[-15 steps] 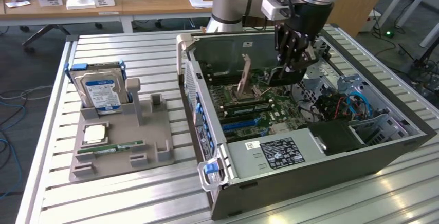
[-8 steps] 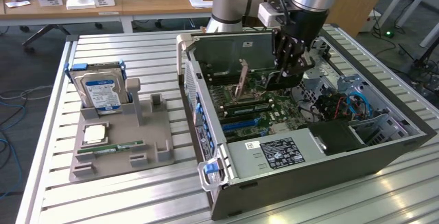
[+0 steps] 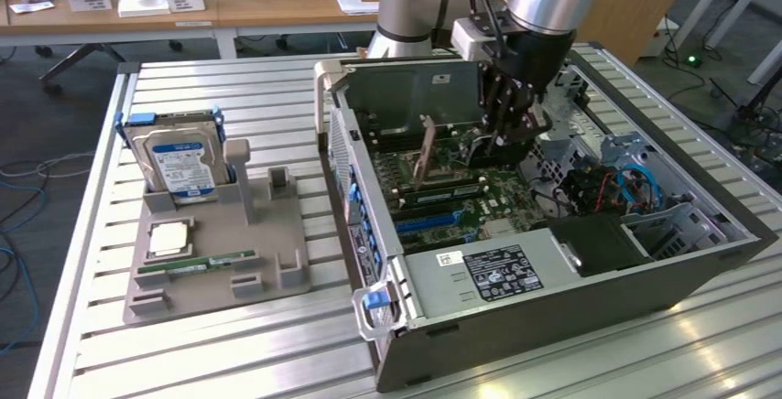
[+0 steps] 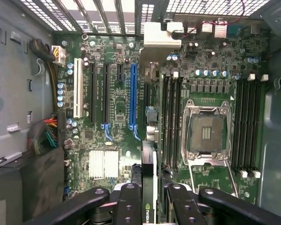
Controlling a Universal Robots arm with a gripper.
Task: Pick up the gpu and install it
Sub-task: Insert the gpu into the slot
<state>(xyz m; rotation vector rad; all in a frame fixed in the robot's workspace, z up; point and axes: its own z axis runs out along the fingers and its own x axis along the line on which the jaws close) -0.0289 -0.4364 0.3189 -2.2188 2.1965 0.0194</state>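
Note:
The gpu [image 4: 149,161] stands on edge between my fingers [image 4: 131,201], and its silver bracket end [image 4: 161,35] points away from me. My gripper [image 4: 149,199] is shut on it, holding it over the motherboard [image 4: 117,110], between the long blue slot [image 4: 133,93] and the memory slots [image 4: 171,117]. In the exterior view my gripper [image 3: 507,138] reaches down inside the open computer case [image 3: 404,326]. The card's brownish face [image 3: 428,152] shows upright just toward that view's left. Whether the card's lower edge touches a slot I cannot tell.
The case walls and the power supply [image 3: 495,271] hem in the board. The bare processor socket [image 4: 208,133] lies beside the memory slots. On the table at the exterior view's left, a grey holder [image 3: 269,271] carries a hard drive [image 3: 183,156], a processor chip [image 3: 168,239] and a green memory stick [image 3: 196,262].

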